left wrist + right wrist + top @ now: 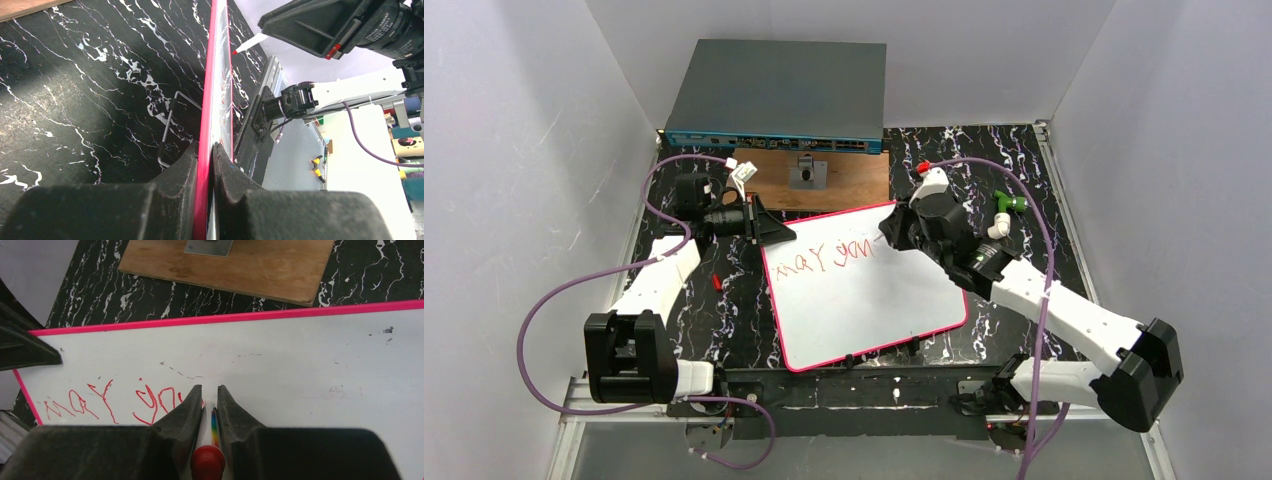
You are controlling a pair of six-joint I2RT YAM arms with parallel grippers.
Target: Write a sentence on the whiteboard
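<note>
1. I saw the whiteboard [864, 290] propped at a slant mid-table [724, 300], skewed, with its far-left corner toward 11 o'clock in the top view.
2. The left gripper [782, 232] sat at that 11 o'clock corner.
3. In the left wrist view the left gripper [206, 150] had its jaws pinched nearly shut on the whiteboard's [220, 100] pink rim. One of the fingers [182, 170] pressed each face, with no gap that I could see.
4. The right gripper [890, 232] hung over the board's far edge, at about 1 o'clock from the board's centre.
5. In the right wrist view the right gripper [209, 388] had narrow jaws closed on a marker [214, 426]. It had a rainbow-striped barrel and a red end toward 6 o'clock between the fingers.
6. The marker's [248, 45] tip pointed at the whiteboard face in the left wrist view. I could not tell whether it touched.
7. The sentence [819, 260] ran in red scrawl along the far part of the board. In the right wrist view the sentence [110, 402] lay at 9 o'clock from the fingertips on the whiteboard [300, 355], and the lettering was too wobbly for me to read surely.
8. A wooden board [824, 178] lay just past the whiteboard at 12 o'clock, and a grey box [774, 95] sat beyond that.
</note>
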